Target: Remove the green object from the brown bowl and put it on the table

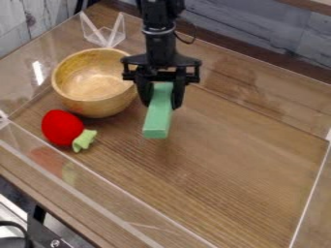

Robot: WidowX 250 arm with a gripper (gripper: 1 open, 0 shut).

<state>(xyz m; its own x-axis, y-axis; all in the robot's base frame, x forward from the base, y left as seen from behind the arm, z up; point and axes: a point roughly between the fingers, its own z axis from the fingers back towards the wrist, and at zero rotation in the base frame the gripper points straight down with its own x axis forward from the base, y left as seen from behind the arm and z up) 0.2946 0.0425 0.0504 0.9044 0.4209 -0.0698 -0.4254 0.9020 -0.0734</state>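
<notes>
The gripper point(162, 94) points straight down, its jaws clamped on the top end of the green object point(158, 117), whose lower end hangs above the table point(233, 165). Just left sits the brown bowl point(91, 82), with a red strawberry toy point(62, 127) in front.

**Even, soft light; small, slightly soft picture**

I see the tabletop point(220, 165) evenly lit, bright enough to read the wood grain. Pale glare streaks the clear plastic walls point(39, 53) at left. A faint shadow sits under the green object point(159, 112). Fine detail is soft throughout.
</notes>
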